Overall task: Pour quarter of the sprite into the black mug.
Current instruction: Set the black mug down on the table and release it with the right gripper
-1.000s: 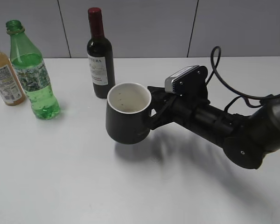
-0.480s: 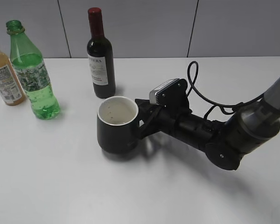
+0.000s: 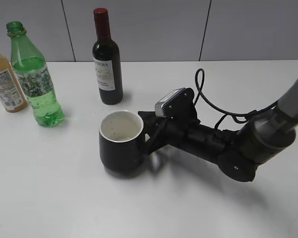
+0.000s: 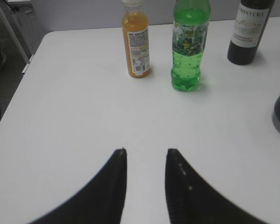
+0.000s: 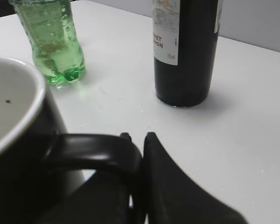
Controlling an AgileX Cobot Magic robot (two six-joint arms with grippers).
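The black mug [image 3: 120,145] with a white inside stands upright on the white table [image 3: 64,198], near the middle. My right gripper [image 3: 148,136] is shut on its handle [image 5: 95,148]. The mug's rim also shows in the right wrist view [image 5: 18,112]. The sprite [image 3: 35,79], a green uncapped bottle about half full, stands at the far left, well apart from the mug. It also shows in the left wrist view [image 4: 189,44] and the right wrist view [image 5: 51,39]. My left gripper [image 4: 145,151] is open and empty above bare table, out of the exterior view.
A dark wine bottle [image 3: 106,59] with a red top stands behind the mug. An orange-drink bottle [image 3: 5,79] stands left of the sprite, close to the table's left edge. A grey wall runs behind the table.
My right gripper has carried the mug down and to the left. The mug hung above the table a second ago and now rests on it. The bottles have not moved.
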